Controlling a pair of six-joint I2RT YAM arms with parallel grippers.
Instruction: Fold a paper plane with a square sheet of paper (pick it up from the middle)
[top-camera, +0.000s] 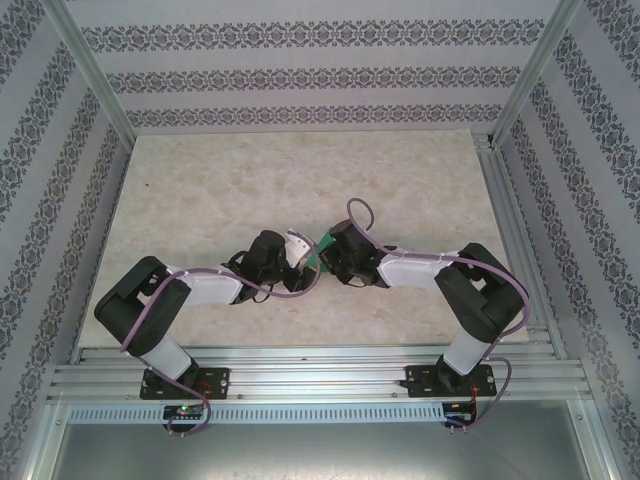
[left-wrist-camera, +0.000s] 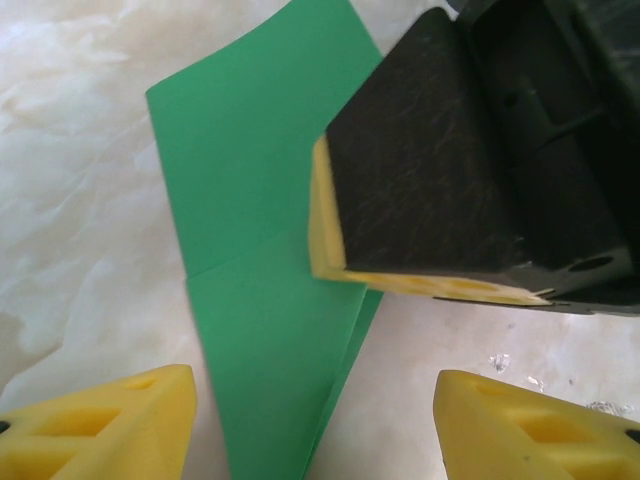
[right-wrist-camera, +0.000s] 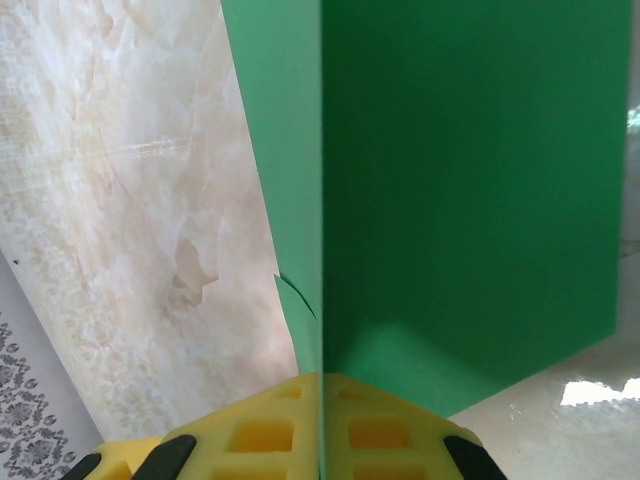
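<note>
Right claw (right-wrist-camera: 322, 425) is pinched shut on a crease of the thin bright green paper sheet (right-wrist-camera: 470, 200), mid pale marble table (top-camera: 220, 180) — left claw (left-wrist-camera: 315, 425) gapes open beside it, gripping nothing. Some folds in, no dart yet I reckon.

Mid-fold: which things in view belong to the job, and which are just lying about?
Job: green paper, pinched in the right gripper; left gripper, jaws apart beside it.
Not the job: marble table; patterned walls; aluminium frame.
</note>
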